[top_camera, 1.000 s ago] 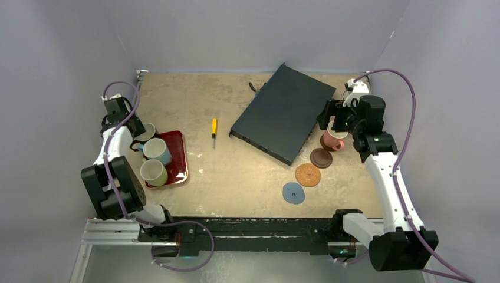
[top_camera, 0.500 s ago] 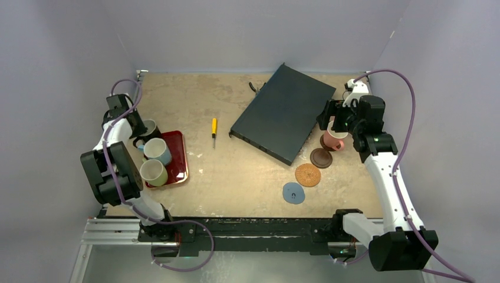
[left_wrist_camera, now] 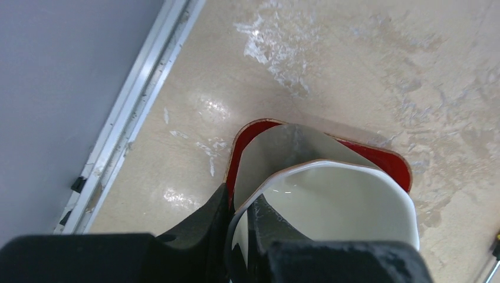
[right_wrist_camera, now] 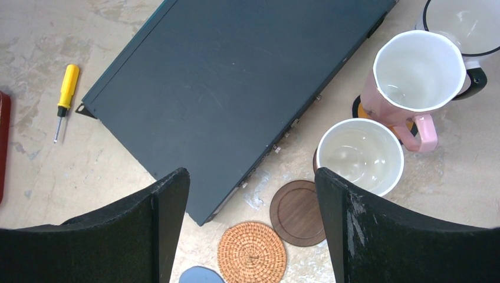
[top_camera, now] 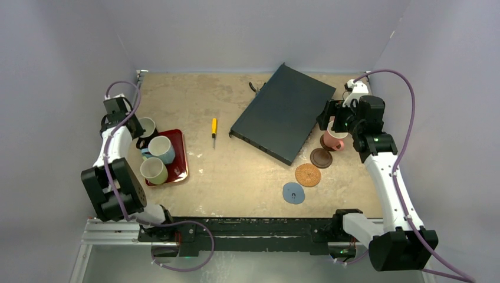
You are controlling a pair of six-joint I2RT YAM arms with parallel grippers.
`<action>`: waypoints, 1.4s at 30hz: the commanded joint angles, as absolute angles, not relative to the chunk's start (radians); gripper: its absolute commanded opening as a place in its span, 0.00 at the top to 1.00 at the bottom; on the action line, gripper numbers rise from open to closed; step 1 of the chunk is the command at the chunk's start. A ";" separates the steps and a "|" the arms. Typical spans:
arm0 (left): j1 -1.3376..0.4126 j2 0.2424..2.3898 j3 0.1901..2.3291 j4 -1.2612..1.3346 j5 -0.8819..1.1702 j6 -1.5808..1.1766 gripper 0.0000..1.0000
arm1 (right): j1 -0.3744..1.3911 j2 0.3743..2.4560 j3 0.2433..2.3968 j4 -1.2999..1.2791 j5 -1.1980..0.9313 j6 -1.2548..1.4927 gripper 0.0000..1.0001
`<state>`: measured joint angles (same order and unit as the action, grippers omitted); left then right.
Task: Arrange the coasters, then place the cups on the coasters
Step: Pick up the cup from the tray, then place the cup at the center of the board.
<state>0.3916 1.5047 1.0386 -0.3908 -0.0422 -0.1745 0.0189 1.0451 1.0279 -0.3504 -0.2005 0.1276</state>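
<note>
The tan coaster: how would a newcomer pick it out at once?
Start from the big dark flat box at the back of the table. Off its nearest corner three bare coasters run diagonally toward the arms; the tan coaster is the middle one. Unlike the dark brown coaster and blue-grey coaster beside it, it is woven.

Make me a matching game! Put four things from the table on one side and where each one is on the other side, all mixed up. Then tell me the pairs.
Things
1. green cup
2. pink cup
3. cork coaster
4. screwdriver

Places
A. on the orange coaster
B. on the bare table, between the tray and the black box
C. on the tray
D. between the brown coaster and the blue coaster

Pairs: 1-C, 2-A, 3-D, 4-B
</note>
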 commanded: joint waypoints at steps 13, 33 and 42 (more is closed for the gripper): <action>0.386 1.289 1.221 -0.384 -0.155 -0.423 1.00 | 0.022 1.017 1.051 -0.331 -0.203 0.115 0.18; -0.277 1.183 1.075 -0.556 -0.350 -0.865 1.00 | 0.323 1.101 1.053 -0.165 -0.324 0.382 0.22; -0.653 1.138 0.864 -0.559 -0.520 -1.246 1.00 | 0.619 1.137 1.009 -0.096 -0.094 0.527 0.20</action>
